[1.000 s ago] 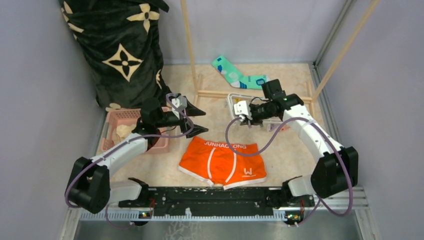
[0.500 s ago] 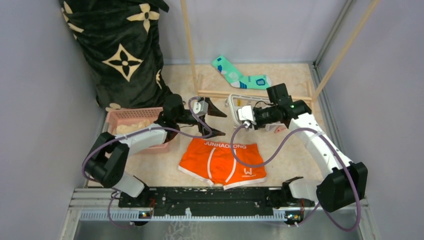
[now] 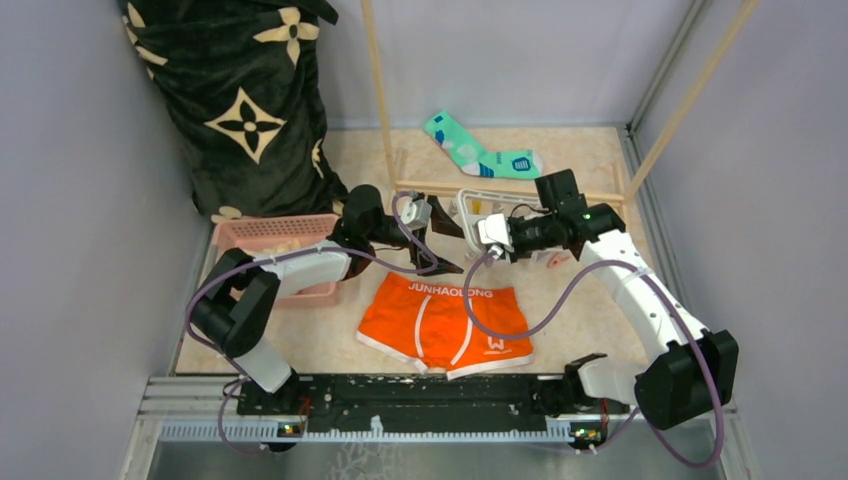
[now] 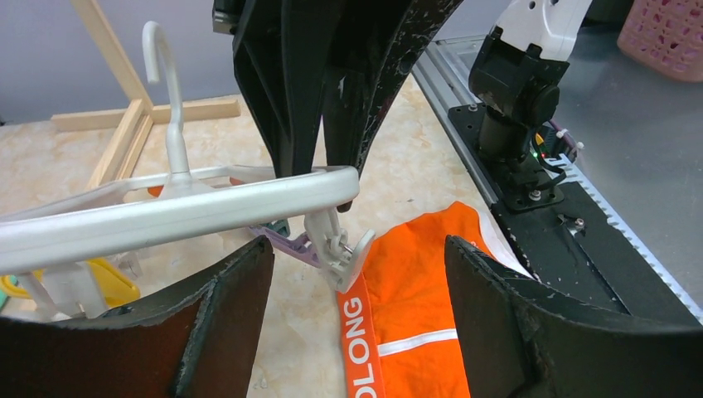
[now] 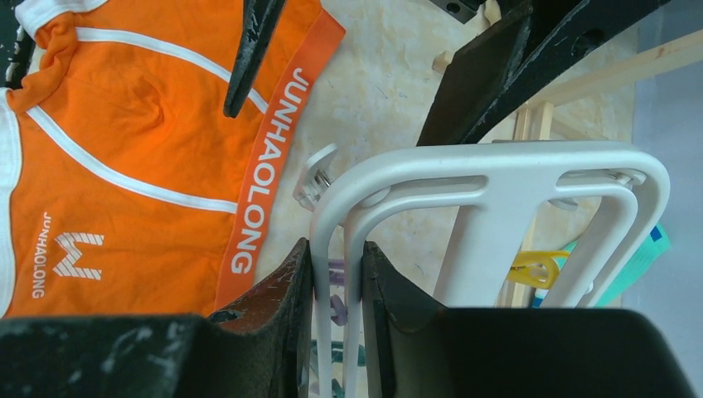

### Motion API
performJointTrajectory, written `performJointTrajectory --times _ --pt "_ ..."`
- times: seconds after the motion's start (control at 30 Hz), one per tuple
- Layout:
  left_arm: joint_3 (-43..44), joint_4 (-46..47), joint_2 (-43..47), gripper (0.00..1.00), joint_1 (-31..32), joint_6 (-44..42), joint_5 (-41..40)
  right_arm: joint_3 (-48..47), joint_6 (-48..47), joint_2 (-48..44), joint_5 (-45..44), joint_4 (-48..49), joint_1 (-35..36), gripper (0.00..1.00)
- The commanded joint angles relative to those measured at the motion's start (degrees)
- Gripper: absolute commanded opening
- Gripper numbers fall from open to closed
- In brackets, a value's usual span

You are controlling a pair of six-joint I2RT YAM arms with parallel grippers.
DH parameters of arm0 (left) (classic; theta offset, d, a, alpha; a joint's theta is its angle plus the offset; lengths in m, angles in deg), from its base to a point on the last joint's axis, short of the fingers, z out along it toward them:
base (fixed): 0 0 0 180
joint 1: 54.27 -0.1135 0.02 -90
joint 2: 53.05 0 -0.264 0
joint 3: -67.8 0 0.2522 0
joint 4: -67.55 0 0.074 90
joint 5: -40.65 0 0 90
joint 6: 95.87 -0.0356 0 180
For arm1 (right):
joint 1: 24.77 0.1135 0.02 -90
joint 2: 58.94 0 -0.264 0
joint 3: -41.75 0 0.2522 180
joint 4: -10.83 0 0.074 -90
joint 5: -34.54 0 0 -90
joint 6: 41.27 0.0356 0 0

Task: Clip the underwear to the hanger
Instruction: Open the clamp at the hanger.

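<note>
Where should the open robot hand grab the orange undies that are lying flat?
Probably the waistband, near its left corner, coming straight down from above. The underwear lies flat on the table, and that thick band is the free far edge, nearest the open left gripper.

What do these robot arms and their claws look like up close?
The left arm and right arm are white tubes with chunky black joints, each trailed by a looping lilac cable. The left gripper and right gripper each have two tapering black fingers, scuffed with pale flecks.
</note>
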Motion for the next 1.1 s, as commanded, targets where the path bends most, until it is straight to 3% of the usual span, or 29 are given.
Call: performJointTrajectory --times 0.0,0.5,1.07 --pt "1.88 3.97 -1.28 0.81 0.39 2.82 1.23 -0.54 -1.78 -2.64 4.04 3.20 -0.44 0.00" --pt "5.14 1.82 -4.97 0.78 1.34 3.26 4.97 0.49 -1.21 -3.07 4.88 4.72 -0.43 0.00" --pt "7.00 -0.66 -6.51 0.66 1.44 3.33 4.91 1.39 -0.16 -3.60 4.22 6.45 -0.43 0.00"
